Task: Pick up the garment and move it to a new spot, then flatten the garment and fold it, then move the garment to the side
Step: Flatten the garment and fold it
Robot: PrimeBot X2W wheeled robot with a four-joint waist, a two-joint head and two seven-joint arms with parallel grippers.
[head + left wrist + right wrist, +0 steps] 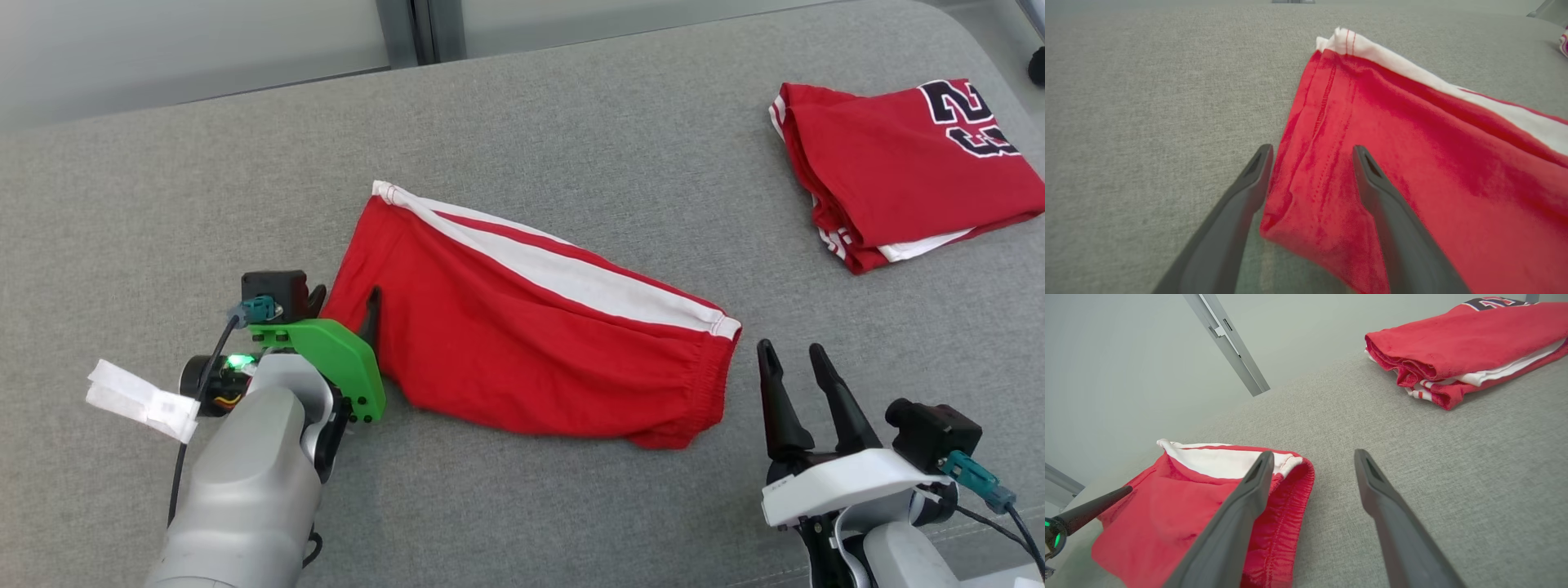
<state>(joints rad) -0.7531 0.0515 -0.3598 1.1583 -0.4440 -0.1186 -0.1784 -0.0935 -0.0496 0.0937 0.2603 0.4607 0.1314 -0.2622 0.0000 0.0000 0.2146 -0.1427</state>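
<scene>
The garment is a pair of red shorts with a white side stripe, folded in half and lying in the middle of the grey table. My left gripper stands open at its left hem, one finger over the cloth and one just off its edge; in the left wrist view the shorts spread away from my open left gripper, held by nothing. My right gripper is open just right of the elastic waistband. In the right wrist view the waistband lies left of my open right gripper.
A folded red jersey with dark numbers lies at the table's far right, also seen as the red jersey in the right wrist view. The grey cloth-covered table has bare room behind and in front of the shorts. A white tag hangs off my left wrist.
</scene>
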